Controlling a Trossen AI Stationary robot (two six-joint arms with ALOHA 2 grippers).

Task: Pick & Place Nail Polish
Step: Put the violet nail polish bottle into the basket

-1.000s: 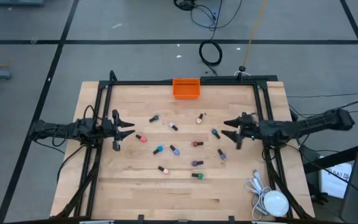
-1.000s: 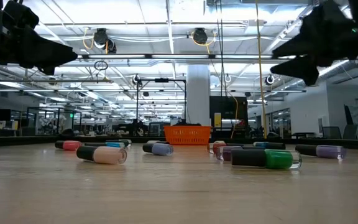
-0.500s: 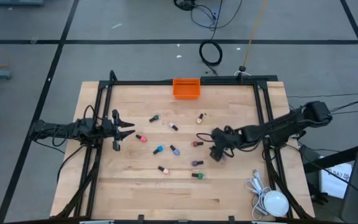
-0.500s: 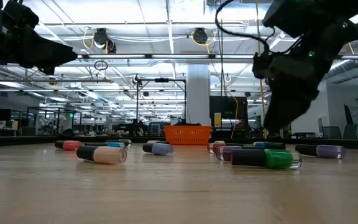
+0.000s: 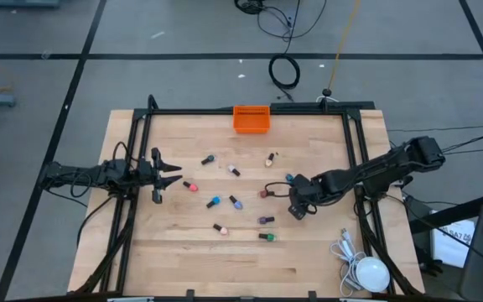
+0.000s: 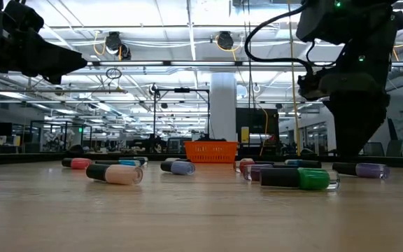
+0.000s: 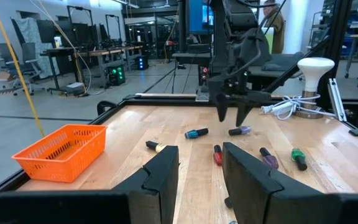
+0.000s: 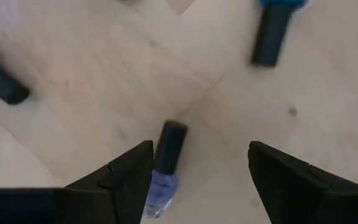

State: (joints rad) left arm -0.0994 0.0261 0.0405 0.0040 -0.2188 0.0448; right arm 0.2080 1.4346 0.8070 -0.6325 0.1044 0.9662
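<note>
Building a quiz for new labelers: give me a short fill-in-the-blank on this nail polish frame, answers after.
1. The right gripper hangs with its jaws ____ over a lilac nail polish bottle.
2. That bottle is lying on its ____ on the table.
3. The bin at the table's far edge is ____ in colour.
4. The left gripper waits at the table's ____ side.

Missing words: open; side; orange; left

Overhead view straight down, low view level across table (image 6: 187, 210), left wrist view forward, right wrist view down, all sharing tabletop
</note>
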